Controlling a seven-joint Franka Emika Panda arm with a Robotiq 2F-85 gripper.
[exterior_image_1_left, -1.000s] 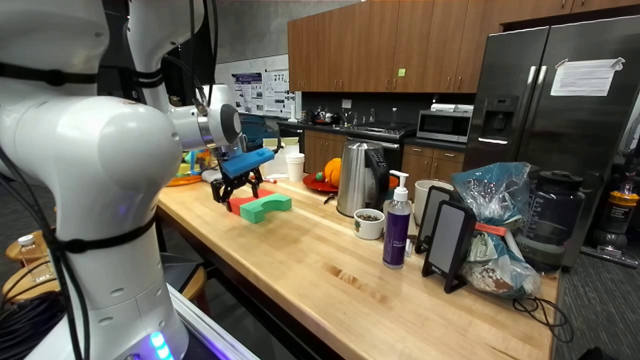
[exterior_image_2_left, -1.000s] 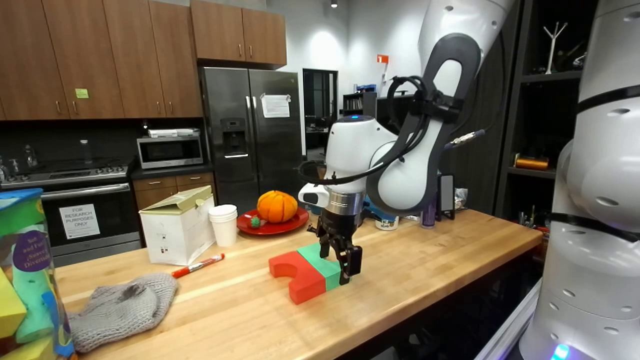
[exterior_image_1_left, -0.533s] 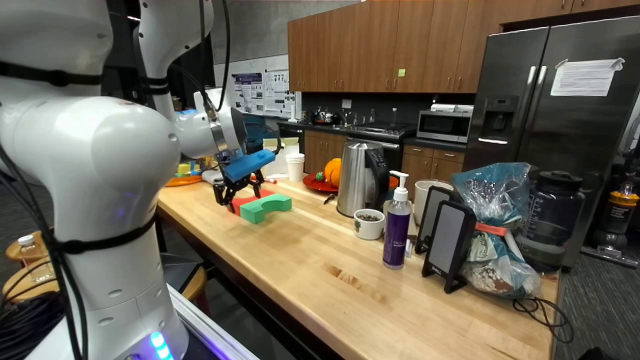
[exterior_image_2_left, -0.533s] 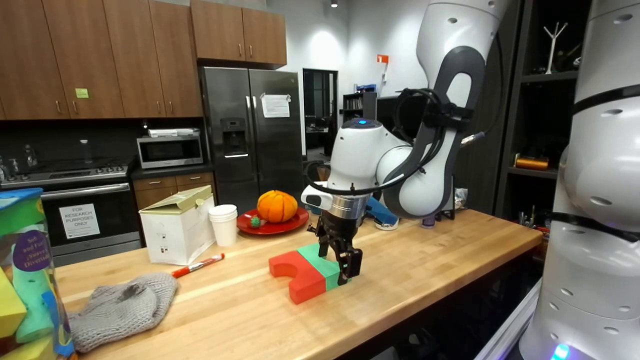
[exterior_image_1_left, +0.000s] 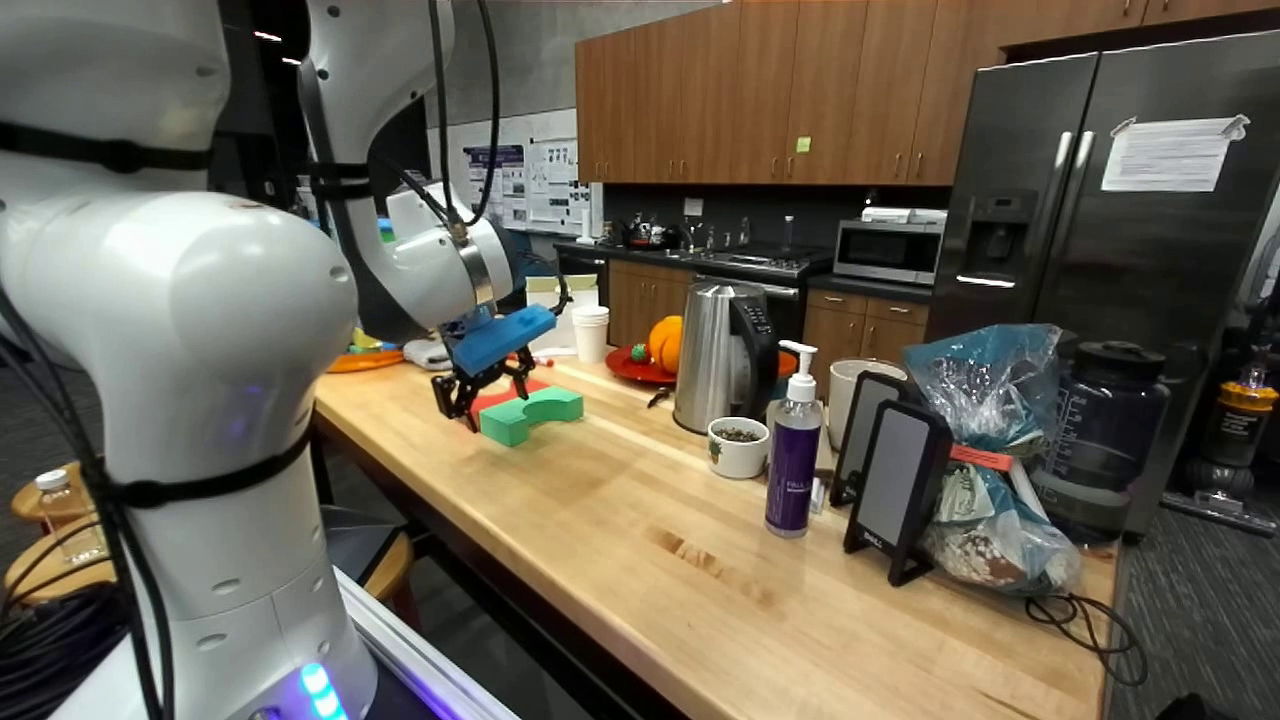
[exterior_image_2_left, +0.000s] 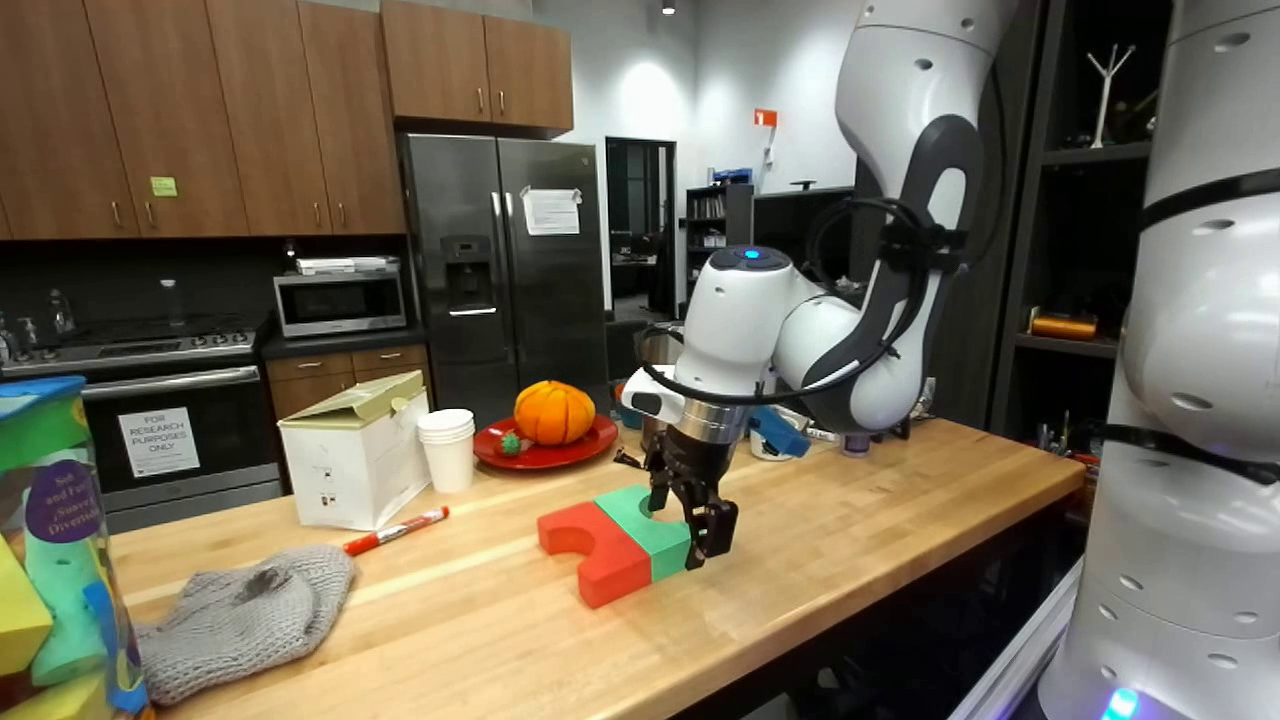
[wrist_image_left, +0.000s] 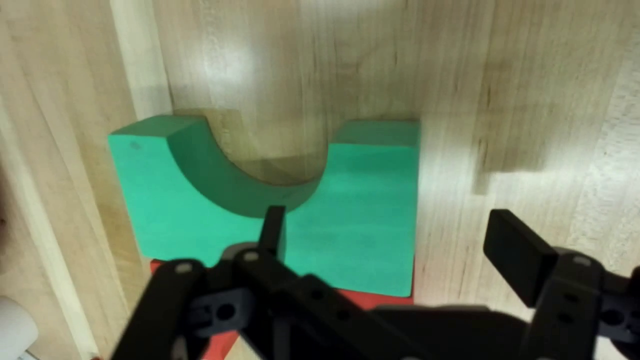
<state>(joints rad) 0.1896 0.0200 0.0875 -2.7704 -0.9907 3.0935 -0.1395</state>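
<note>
- One green block lies left of centre in the wrist view, flush against a red block — both below centre in an exterior view.
- My pincer is spread wide — holding nothing, the green block's right half showing between its fingers.
- Pumpkin on a red plate, just left of that view's centre; grey knitted hat, lower left.
</note>
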